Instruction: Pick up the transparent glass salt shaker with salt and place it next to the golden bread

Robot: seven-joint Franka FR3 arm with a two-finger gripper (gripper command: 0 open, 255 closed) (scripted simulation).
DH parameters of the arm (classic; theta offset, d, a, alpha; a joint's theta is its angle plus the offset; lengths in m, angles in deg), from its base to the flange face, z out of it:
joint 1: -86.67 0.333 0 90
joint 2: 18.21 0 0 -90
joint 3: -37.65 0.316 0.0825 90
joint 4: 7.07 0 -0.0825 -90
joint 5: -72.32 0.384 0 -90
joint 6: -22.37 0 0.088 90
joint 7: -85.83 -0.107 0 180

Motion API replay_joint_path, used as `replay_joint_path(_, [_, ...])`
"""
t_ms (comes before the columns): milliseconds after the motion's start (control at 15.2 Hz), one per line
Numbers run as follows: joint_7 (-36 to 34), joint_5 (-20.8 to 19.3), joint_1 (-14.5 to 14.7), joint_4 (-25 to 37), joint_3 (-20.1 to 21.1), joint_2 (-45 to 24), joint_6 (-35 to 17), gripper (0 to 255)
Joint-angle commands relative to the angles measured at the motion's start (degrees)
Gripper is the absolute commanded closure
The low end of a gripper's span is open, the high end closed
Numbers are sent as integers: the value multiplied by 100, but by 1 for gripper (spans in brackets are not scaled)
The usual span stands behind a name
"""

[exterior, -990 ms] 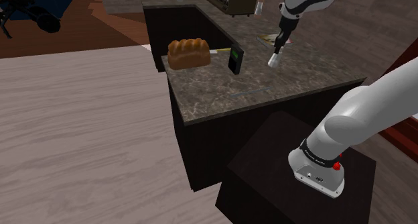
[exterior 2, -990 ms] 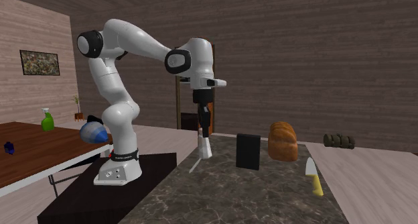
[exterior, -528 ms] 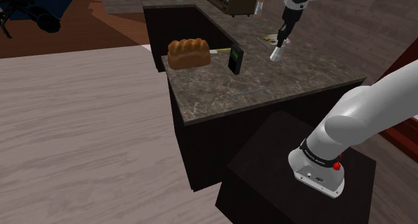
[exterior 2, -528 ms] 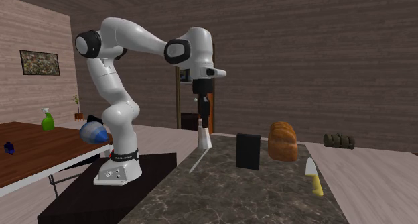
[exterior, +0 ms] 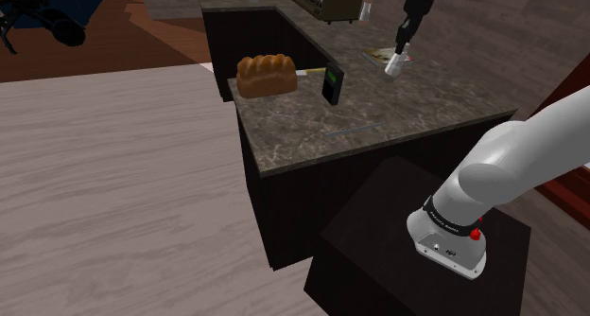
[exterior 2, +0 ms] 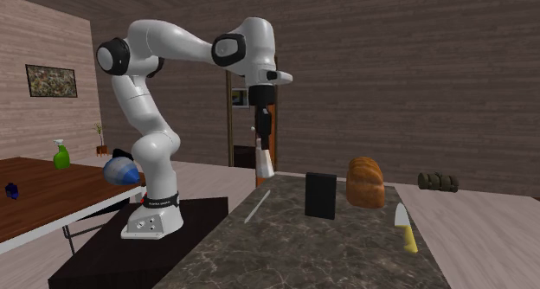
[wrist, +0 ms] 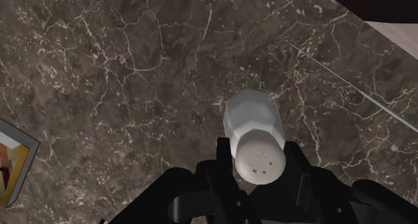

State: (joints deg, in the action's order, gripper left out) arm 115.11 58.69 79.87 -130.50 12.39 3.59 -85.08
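In the shoulder view, the golden bread loaf (exterior: 265, 75) lies on the dark marble counter (exterior: 312, 134), and a black box (exterior: 332, 84) stands at its three o'clock. At the box's two o'clock, the gripper (exterior: 398, 60) clasps the white-capped salt shaker (exterior: 393, 67) between both fingers, raised above the counter.

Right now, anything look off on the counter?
Nothing spilled or damaged. The shaker hangs slightly tilted in the tool, clear of the counter; that tilt is the only oddity.
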Motion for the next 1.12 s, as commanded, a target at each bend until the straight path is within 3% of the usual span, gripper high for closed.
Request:
replay_joint_path(0, [8, 11, 6, 130, 19, 10, 142, 255])
replay_joint_path(462, [59, 61, 33, 647, 71, -14, 636, 255])
replay_joint_path(1056, [-798, 505, 512, 1468, 613, -998, 647, 255])
